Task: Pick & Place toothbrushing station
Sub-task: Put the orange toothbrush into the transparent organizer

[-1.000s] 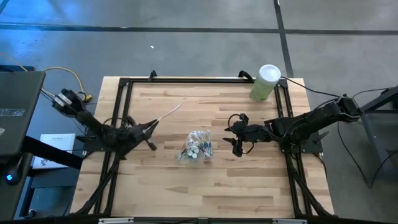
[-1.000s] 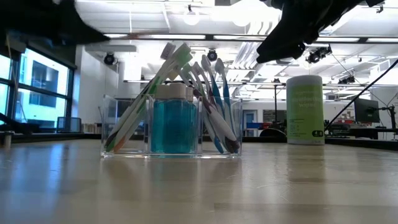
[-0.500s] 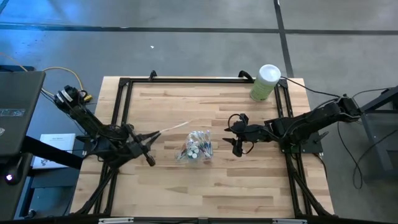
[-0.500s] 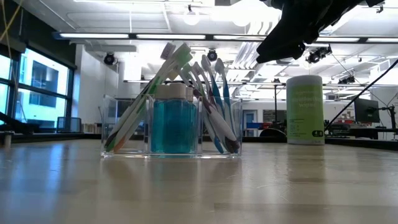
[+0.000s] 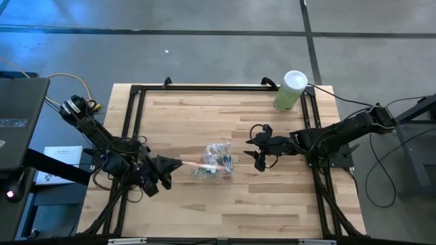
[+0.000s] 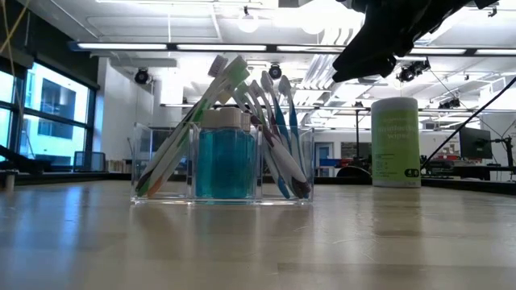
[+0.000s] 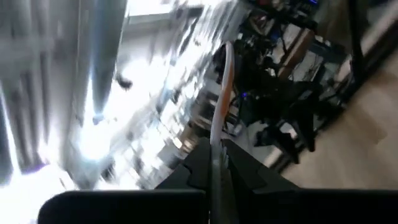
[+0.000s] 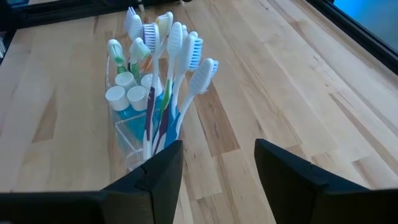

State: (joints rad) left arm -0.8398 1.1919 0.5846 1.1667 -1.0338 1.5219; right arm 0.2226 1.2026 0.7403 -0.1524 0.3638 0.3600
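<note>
The clear holder (image 5: 216,162) stands mid-table, filled with pastel toothbrushes (image 8: 168,68) leaning in it and white-capped blue tubes (image 8: 127,87); it also shows in the low view (image 6: 222,173). My left gripper (image 5: 169,165), left of the holder, is shut on a single pale toothbrush (image 5: 194,163) that points toward the holder. My right gripper (image 5: 256,146) hangs open just right of the holder, its fingers (image 8: 158,174) apart and touching nothing. My left gripper pinches the thin handle (image 7: 216,146) of the toothbrush between its two shut fingers. The brush sticks straight out beyond the fingertips, along the fingers, with its far end (image 7: 227,53) free. It is lifted clear of the table; whether its tip touches the holder cannot be told.
A tall green canister (image 5: 290,90) with a white lid stands at the far right corner, seen also in the low view (image 6: 395,143). A black frame (image 5: 204,88) runs along the table's edges. Bare wood lies near and far of the holder.
My left gripper has risen and moved toward the table's near edge and rightward, rolling about its own axis, still shut on the toothbrush. The brush, which pointed toward the far right, now points at the holder. The left arm has left the low view.
</note>
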